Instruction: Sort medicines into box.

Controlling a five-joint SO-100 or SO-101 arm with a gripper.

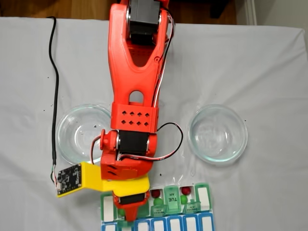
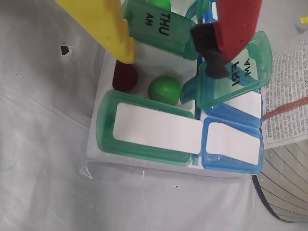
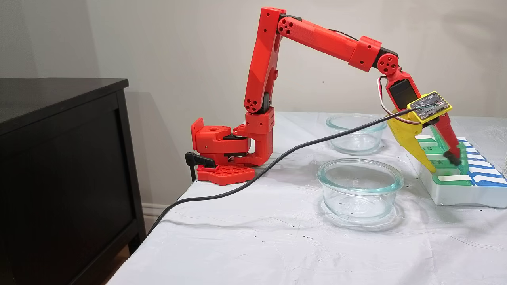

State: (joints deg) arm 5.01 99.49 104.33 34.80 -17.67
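Gripper (image 2: pixel 168 45) at upper centre of wrist view, jaws apart over open cell of box (image 2: pixel 144 154), 1 dark red ball (image 2: pixel 125 77) beside 1 green ball (image 2: pixel 164 89) inside.

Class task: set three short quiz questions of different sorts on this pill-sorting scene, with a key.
1. True or false: both glass dishes hold balls.
2. Wrist view: which two ball colours share the open cell beside the THU lid?
3. The gripper is: A) over a dish, B) over the pill organizer, C) off the table.

Key: 1 false, the dishes look empty. 2 dark red ball and green ball. 3 B.
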